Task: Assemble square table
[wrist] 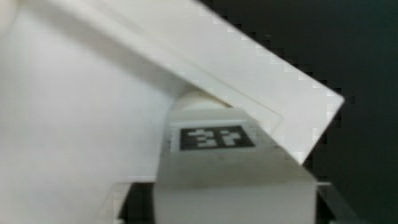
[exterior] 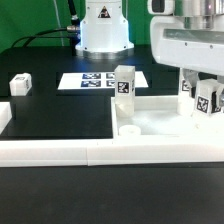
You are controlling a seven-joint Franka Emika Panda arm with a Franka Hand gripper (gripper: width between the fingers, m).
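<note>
Leg (wrist: pixel 217 140) clamped betw. gripper (wrist: pixel 222 202) fingers, long axis along them.
Tabletop (wrist: pixel 125 90) corner just beyond fingertips, at leg's far end.

A black table top (exterior: pixel 60 115) is seen, edged by long white border rails (exterior: pixel 50 150); the marker board (exterior: pixel 95 80) lies flat at the back, where black cables (exterior: pixel 40 38) trail into a green backdrop

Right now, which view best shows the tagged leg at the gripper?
The wrist view: the leg fills the middle, its tag facing the camera, between the fingers of the gripper, beside a corner of the tabletop. The exterior view shows the leg small, under the gripper, at that view's right.
</note>
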